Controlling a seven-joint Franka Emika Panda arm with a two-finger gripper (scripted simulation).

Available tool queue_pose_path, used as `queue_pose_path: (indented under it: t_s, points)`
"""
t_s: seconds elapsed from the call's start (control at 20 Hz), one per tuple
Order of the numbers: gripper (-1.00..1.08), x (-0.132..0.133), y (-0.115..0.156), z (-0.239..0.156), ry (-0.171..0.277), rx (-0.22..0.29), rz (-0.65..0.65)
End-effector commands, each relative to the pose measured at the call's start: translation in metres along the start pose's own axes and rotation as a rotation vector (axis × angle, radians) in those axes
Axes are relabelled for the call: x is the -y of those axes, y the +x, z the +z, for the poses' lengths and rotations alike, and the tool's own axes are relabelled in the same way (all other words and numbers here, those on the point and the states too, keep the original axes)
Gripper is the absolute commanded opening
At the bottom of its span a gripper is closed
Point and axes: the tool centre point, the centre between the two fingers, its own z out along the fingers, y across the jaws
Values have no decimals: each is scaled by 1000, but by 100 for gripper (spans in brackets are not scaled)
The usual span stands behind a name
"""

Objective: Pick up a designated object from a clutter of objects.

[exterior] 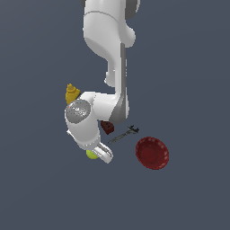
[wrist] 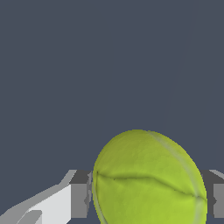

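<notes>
The arm has got itself right down onto the tennis ball [wrist: 148, 179], so the reaching part of the job looks done; what I can't say for sure is whether the ball is off the floor yet. In the wrist view the ball fills the space between the two grey fingers [wrist: 78, 197], one pad against each flank of it, so the pincer [exterior: 99, 153] reads to me as clamped on the ball, or at the least closed right up to it. In the exterior view only a sliver of yellow-green shows under the hand, tucked below the fingertips, and it sits so near the ground that I'd judge the lift is yet to come or only just begun. The arm itself is folded over steeply, forearm dropping from above and the wrist bent so the hand points down and a little toward the viewer. The rest of the clutter lies behind and off to the side of the pincer: the mustard bottle [exterior: 72, 93] well back beyond the wrist, the red block [exterior: 107, 127] and the wrench [exterior: 123, 134] near its far side, the dark red bowl [exterior: 152, 153] farther out beyond those. The blue ball I can't find; it may be hidden behind the arm.
</notes>
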Motion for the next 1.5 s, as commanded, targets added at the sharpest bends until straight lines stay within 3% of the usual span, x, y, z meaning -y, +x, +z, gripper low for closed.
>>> queue_pose_path:
  t_s: [0.0, 1.45]
  points:
    - [-100, 8, -16, -16, 2, -2, -1]
    - [-100, 125, -248, -238, -1, -6, -1]
